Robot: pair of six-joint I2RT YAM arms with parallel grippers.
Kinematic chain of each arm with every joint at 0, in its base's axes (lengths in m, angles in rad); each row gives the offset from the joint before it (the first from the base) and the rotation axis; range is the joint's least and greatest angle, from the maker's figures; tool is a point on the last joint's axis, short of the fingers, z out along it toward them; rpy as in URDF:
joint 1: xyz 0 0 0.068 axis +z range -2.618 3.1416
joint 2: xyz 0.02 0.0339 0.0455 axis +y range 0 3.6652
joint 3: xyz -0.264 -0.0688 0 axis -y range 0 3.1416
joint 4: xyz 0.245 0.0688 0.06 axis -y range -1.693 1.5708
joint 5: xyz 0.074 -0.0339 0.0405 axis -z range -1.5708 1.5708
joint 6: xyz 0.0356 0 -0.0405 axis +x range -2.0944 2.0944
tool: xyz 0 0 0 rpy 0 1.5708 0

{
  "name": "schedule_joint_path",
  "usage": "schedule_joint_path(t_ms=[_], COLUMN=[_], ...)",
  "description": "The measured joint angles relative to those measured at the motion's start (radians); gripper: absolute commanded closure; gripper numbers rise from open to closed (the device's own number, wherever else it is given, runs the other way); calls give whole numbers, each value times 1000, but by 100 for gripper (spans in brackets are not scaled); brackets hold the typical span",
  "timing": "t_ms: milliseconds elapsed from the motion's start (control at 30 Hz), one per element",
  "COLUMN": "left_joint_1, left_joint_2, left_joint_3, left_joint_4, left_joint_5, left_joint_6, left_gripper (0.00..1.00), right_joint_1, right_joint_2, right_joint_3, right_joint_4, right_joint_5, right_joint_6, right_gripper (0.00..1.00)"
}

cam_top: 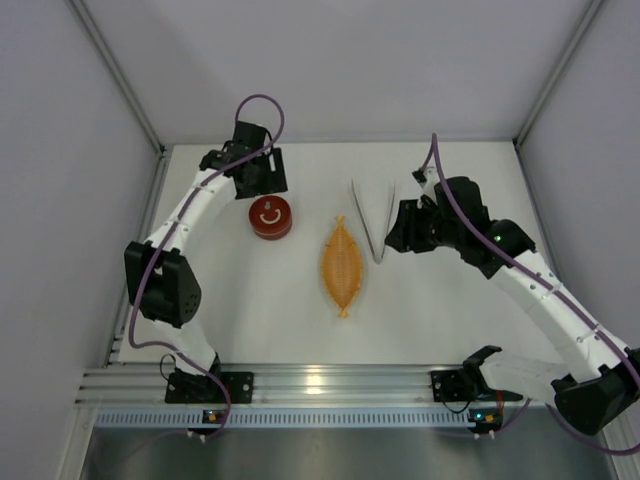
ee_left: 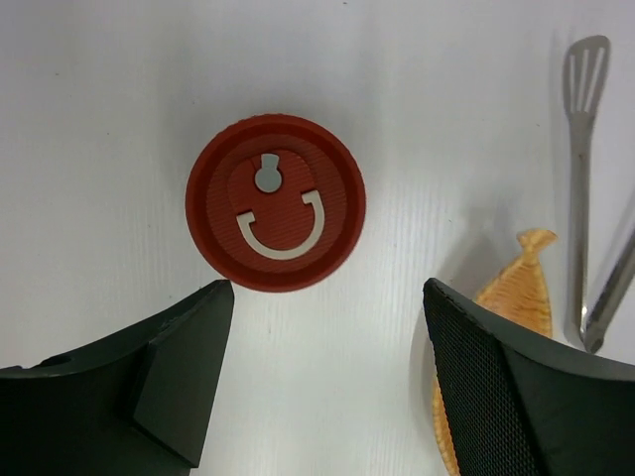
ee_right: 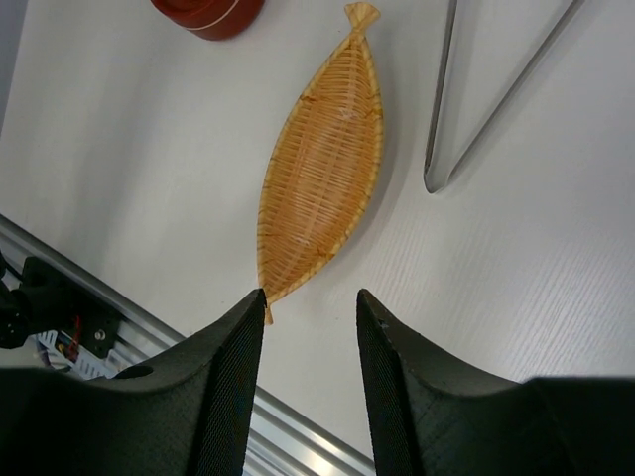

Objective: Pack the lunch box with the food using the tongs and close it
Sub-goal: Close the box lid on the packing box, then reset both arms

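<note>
Red round lid (ee_left: 275,203), woven leaf-shaped tray (ee_right: 322,169); left hand (ee_left: 327,293) and right hand (ee_right: 311,297) spread, empty.

Lighting bright, even and diffuse, from overhead. White worktop (cam_top: 450,310) muted light grey in both wrist views. Shadows soft and faint beside tongs (ee_right: 437,119) and tray (ee_right: 322,169). Glare spot on aluminium rail (cam_top: 315,378). Fingers (ee_left: 169,377) of left tool (ee_left: 327,288) render dark, slightly soft.

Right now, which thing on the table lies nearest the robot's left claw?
The round red lidded tin, just by the left gripper; the orange woven leaf-shaped tray and long silver metal tongs lie farther right.
</note>
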Motion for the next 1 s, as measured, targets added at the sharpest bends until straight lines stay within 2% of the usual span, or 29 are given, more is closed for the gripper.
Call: schedule_joint_path(t_ms=[133,300,467,600,700,1000], left_joint_1=[-66,-206,-205,-201,-201,-201], left_joint_2=[-106,-359,-625,-763,-823,-888], left_joint_3=[-27,-196,-380,-497,-587,-734], left_joint_4=[-2,29,46,87,118,160], left_joint_5=[-10,7,26,52,68,75], left_joint_6=[23,56,87,113,132,159], left_gripper=[17,14,11,9,9,7], right_joint_1=[0,0,0,0,0,0], right_joint_2=[-9,-84,-167,-228,-290,-449], right_joint_3=[0,-29,-82,-135,-185,-282], right_joint_4=[1,18,36,52,62,94], right_joint_5=[24,53,79,102,124,225], right_joint_6=[0,1,1,4,13,27], right_gripper=[53,47,39,23,1,0])
